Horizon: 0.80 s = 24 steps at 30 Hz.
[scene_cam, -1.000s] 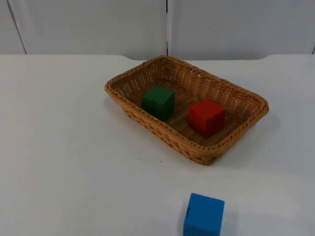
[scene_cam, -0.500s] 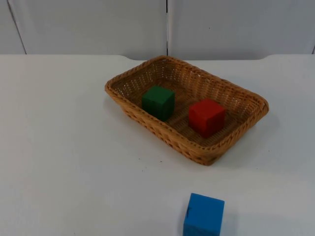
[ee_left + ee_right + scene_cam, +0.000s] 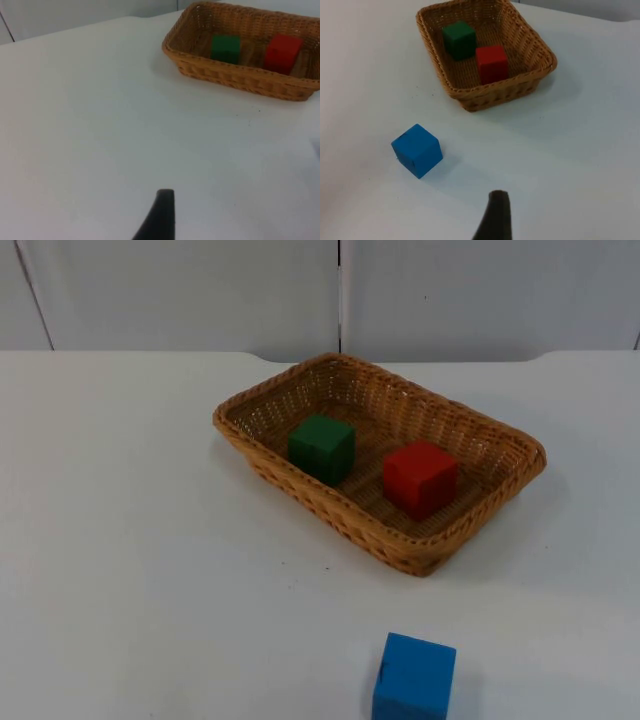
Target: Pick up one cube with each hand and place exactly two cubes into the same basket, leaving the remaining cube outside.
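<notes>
Inside the basket (image 3: 500,445) sit my green cube (image 3: 322,447) and my red cube (image 3: 420,477), side by side but apart. On the white table (image 3: 130,540), the blue cube (image 3: 414,678) rests outside, near the basket. Both my claws wait away from it; I cannot tell if they are open or closed.

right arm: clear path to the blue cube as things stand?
Probably yes. The blue cube sits alone on the white table, outside the wicker basket, with open table between it and the right gripper's fingertip. Nothing appears to stand in the way.
</notes>
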### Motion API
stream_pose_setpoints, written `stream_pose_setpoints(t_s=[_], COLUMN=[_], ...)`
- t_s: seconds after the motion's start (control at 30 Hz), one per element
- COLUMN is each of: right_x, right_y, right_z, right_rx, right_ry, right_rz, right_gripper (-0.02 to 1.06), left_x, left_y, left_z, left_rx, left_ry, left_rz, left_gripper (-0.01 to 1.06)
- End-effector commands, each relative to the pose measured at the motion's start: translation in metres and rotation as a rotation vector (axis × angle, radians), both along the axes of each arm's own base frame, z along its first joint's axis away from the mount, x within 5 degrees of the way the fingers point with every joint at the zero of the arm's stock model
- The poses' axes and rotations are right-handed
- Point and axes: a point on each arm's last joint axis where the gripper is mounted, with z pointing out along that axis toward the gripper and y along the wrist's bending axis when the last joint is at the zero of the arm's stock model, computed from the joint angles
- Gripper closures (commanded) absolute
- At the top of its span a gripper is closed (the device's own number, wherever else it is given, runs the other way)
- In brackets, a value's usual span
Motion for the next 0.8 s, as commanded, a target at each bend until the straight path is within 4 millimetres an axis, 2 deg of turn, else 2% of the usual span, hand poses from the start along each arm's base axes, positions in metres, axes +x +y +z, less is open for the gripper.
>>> stream_pose_setpoints(t_s=[0.0,0.13,0.2,0.23,0.27,0.77], right_x=[0.0001,0.0001,0.0001,0.0001,0.0001,0.0002], right_y=[0.0003,0.0003,0.0003,0.0003,0.0003,0.0001], right_z=[0.0002,0.0002,0.0002,0.0002,0.0002,0.0002], right_rx=[0.01,0.01,0.01,0.01,0.01,0.007], right_ry=[-0.009,-0.009,-0.009,-0.009,-0.009,-0.011], right_rz=[0.0,0.0,0.0,0.0,0.0,-0.002], right_gripper=[0.35,0.31,0.12,0.04,-0.01,-0.01], left_x=[-0.0001,-0.0001,-0.0001,-0.0001,0.0,0.0], left_y=[0.0002,0.0002,0.0002,0.0002,0.0004,0.0004], left_z=[-0.0011,-0.001,-0.001,-0.001,-0.001,-0.001], left_rx=[-0.005,-0.005,-0.005,-0.005,-0.005,-0.005], left_ry=[0.001,0.001,0.001,0.001,0.001,0.001], left_rz=[0.007,0.007,0.007,0.007,0.009,0.009], left_gripper=[0.22,0.2,0.09,0.0,0.0,0.0])
